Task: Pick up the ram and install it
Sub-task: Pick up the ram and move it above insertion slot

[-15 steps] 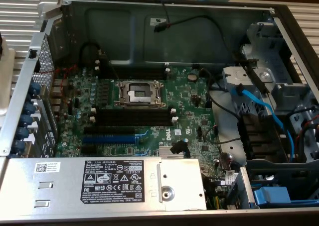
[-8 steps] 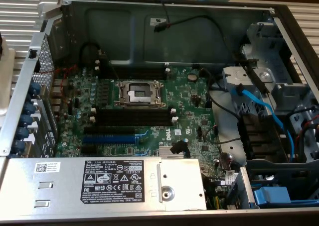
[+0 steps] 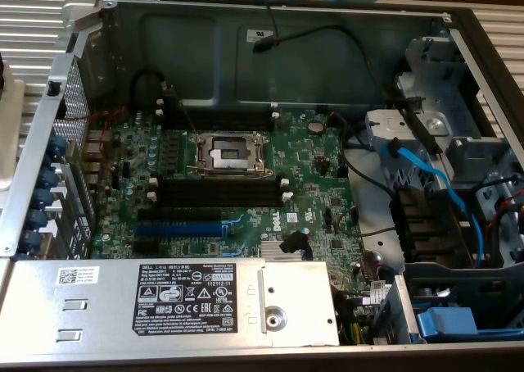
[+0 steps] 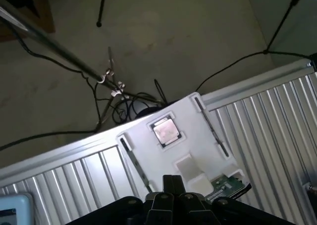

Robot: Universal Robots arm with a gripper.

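Gripper [image 4: 172, 181] is seen clenched shut with nothing grasped, held above a white tray [image 4: 193, 118] on a ribbed metal table [image 4: 277, 116]. Ram [image 4: 227, 182] is taken to be the green strip lying in the tray just beside the gripper, partly hidden. A square chip [image 4: 166, 131] is seated mid-tray. An open computer case [image 3: 246, 52] is shown in the exterior view, with motherboard [image 3: 319, 183] and black slots [image 3: 217, 193].
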